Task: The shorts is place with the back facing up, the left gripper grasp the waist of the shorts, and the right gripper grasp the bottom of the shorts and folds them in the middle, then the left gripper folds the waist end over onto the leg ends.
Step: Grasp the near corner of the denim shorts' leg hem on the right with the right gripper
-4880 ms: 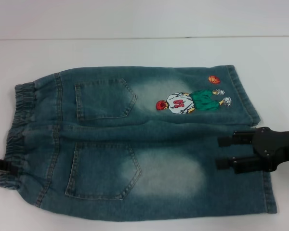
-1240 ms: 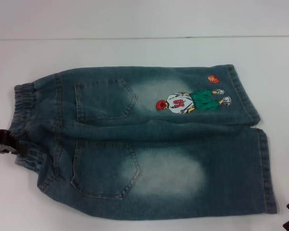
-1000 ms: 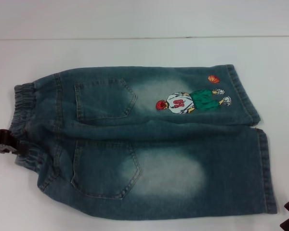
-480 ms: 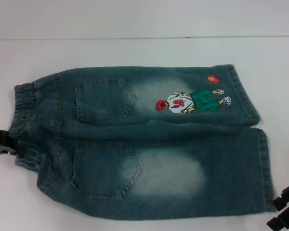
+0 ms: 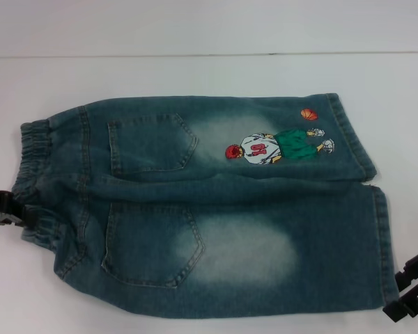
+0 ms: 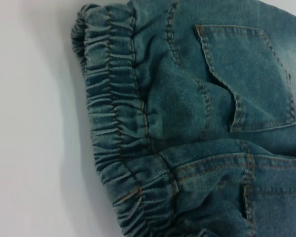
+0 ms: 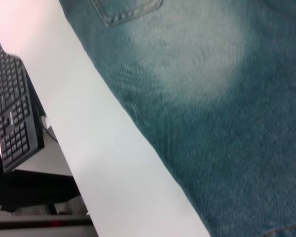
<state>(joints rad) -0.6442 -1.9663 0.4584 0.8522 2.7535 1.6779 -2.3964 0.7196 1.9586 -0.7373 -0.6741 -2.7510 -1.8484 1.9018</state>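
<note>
The shorts lie flat with the back up, two patch pockets and the cartoon player patch showing. The puckered waist is at the left and fills the left wrist view as the waist. The straight leg hems, the bottom of the shorts, are at the right. My left gripper sits at the near part of the waist, shut on the bunched band. My right gripper stands open beside the near hem corner, its two fingers spread. The right wrist view shows the near leg's faded denim.
The white table carries the shorts, with bare surface behind and to both sides. Its near edge runs just beside the near leg. Below that edge is a black keyboard.
My right gripper has come down to the near hem corner. Earlier it lay over the middle of the hems. The left gripper has shifted a little and shut on the waist.
</note>
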